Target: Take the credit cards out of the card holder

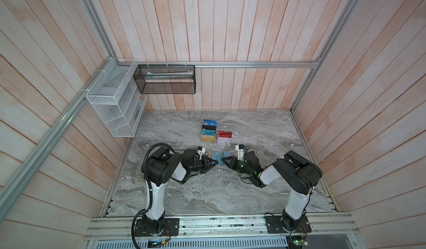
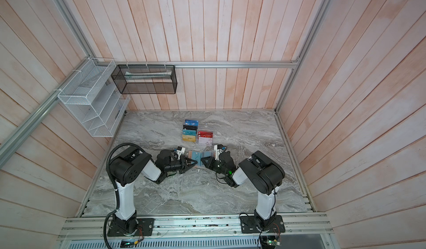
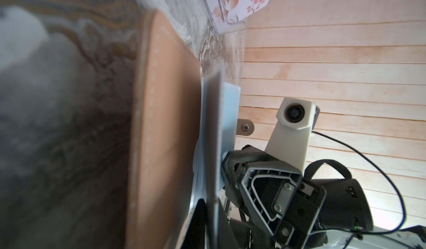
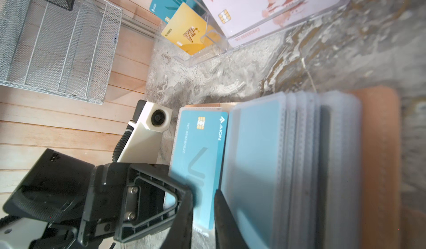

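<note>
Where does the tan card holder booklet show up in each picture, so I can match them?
Both top views: the card holder lies open mid-table, just nearer than the clear card stand.
Left wrist view: its tan cover, close and edge-on, fills the middle.
Right wrist view: its clear pages and tan cover, close up.
Shared landmark: the stand, in all four.

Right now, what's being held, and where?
Left gripper is closing on a sleeve page of the card holder; right gripper seems to clamp the card holder by its sleeve pages.
</note>
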